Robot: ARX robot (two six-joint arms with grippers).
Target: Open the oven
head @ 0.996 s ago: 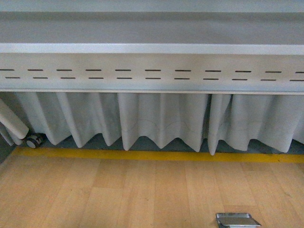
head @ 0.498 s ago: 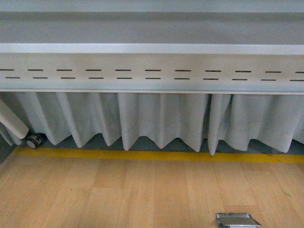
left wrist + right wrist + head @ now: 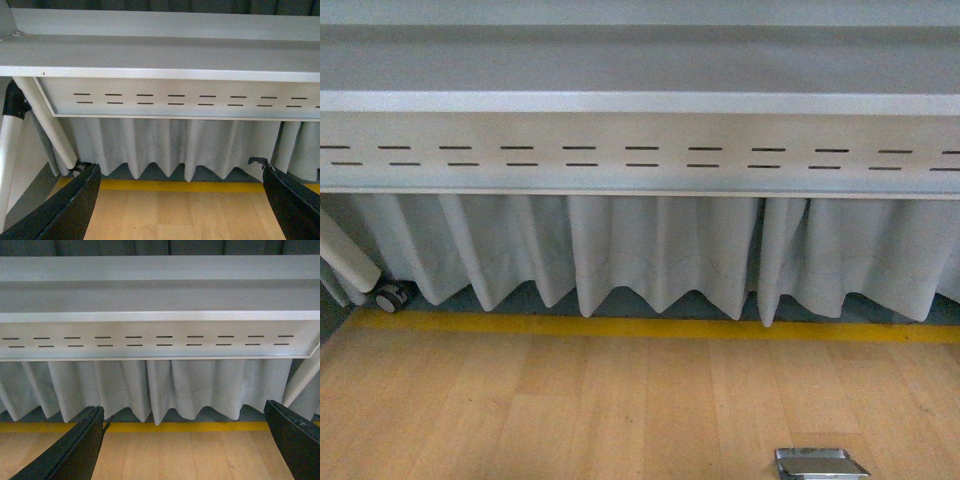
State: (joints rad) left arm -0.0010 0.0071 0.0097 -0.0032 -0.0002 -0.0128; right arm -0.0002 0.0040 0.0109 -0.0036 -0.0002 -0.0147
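Note:
The oven is out of view in all three views. My left gripper [image 3: 180, 202] is open, its black fingers [image 3: 67, 210] spread wide over a bare wooden surface [image 3: 180, 215], with nothing between them. My right gripper [image 3: 185, 445] is also open and empty, its black fingers [image 3: 75, 450] wide apart over the same wood [image 3: 185, 457]. Neither arm shows in the front view.
A grey metal beam with a row of slots [image 3: 640, 150] runs across ahead, with a white pleated curtain [image 3: 660, 250] below it. A yellow strip [image 3: 640, 327] borders the wood's far edge. A caster wheel [image 3: 390, 297] and white leg stand at far left. A small grey metal piece [image 3: 820, 463] lies at the bottom edge.

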